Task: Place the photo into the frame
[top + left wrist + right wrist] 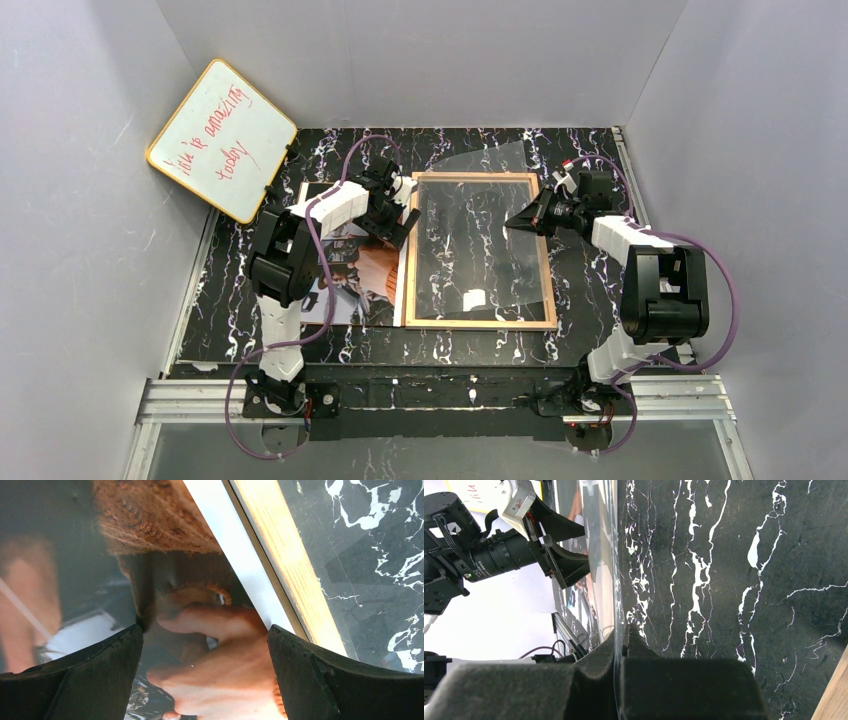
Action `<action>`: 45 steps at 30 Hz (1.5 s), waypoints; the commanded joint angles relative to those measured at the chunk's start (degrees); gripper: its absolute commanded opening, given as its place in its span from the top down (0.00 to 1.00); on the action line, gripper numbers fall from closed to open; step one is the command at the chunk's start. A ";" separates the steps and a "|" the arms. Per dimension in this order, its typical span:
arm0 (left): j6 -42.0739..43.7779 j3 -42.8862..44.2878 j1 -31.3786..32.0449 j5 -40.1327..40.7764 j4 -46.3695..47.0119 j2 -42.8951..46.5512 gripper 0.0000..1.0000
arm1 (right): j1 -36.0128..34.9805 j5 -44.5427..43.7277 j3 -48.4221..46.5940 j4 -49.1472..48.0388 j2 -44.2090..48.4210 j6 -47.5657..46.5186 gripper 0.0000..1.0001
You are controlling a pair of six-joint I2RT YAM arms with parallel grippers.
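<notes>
The left tool (397, 226) (205, 672) has its jaws spread wide and holds nothing; it hangs low over the right edge of the photo (372, 272) (150, 555). The photo lies picture-up on the bench (460, 350), just beside the left rail of the frame (480, 324) (285, 555), which lies wood side up. The right tool (520, 222) (624, 636) is clamped on the edge of a clear sheet (560, 165) (615, 555), tilted above the frame.

photo (370, 282) beside frame (480, 322), clear sheet (495, 160) tilted above
</notes>
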State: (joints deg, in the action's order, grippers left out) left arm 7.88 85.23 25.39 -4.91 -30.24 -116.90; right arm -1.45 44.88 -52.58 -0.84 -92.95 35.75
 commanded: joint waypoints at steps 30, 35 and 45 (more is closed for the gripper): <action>-0.50 -2.10 0.72 -4.70 -2.29 -2.52 0.08 | -0.30 -3.10 1.17 -0.27 1.20 -0.14 0.99; -0.47 -2.06 0.72 -4.63 -2.28 -2.65 0.08 | -0.46 -1.32 1.35 -2.50 0.42 1.21 0.99; -0.23 -2.53 0.72 -4.36 -2.03 -2.49 0.08 | -2.32 -0.10 2.43 -7.57 -1.19 4.40 0.99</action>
State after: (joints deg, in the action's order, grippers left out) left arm 7.94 85.21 25.39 -4.89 -30.20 -116.90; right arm -2.17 43.59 -50.68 -3.38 -93.23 38.30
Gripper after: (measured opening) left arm 0.925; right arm 0.044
